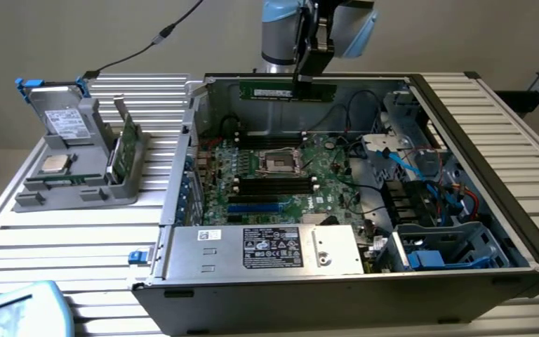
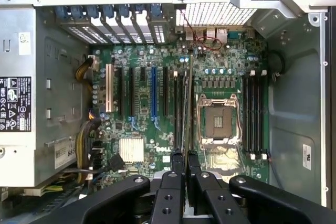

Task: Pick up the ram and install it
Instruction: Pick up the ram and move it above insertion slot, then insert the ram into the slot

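My tool (image 1: 304, 86) is clamped on the ram (image 1: 269, 91), which hangs level above the open computer case (image 1: 494, 182). Pickup looks done and installing is in hand. I judge its edge needs squaring with a black memory slot (image 2: 178, 106) beside the CPU socket (image 2: 217, 119). The case sits on a slatted metal desk (image 1: 73, 239), with a plain wall (image 1: 64, 35) behind.

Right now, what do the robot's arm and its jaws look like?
The robot arm is a round silver-grey tube with pale blue caps at its joints. Its jaws are black metal: long, flat fingers on linked bars, dotted with small round bolt holes. No writing or stickers show on them.
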Motion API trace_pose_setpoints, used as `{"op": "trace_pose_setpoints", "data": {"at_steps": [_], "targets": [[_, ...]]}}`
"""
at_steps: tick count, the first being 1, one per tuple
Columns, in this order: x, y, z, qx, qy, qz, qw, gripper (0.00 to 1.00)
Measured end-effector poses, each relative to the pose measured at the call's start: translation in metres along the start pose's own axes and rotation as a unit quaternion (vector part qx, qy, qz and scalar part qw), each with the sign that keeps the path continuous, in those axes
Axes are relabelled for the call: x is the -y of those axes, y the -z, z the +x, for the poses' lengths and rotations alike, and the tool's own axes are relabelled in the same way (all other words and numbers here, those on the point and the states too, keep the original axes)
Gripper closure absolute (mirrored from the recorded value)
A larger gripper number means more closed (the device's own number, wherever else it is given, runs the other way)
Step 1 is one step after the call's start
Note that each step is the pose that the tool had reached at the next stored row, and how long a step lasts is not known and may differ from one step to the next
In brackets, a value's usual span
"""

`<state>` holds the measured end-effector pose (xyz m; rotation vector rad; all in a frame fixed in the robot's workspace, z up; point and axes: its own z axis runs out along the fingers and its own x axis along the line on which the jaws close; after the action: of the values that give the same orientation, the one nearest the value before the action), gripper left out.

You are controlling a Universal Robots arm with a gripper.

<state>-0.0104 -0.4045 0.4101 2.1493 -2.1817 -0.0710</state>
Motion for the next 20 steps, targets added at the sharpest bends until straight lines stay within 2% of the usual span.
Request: {"op": "trace_pose_setpoints", "data": {"at_steps": [15,20], "targets": [[0.0001,-0.0001,0.0,0.0001,0.0,0.0,1.0,0.86],[-0.0007,-0.0077,-0.0002,0.0005,0.0,0.0,1.0,0.86]]}}
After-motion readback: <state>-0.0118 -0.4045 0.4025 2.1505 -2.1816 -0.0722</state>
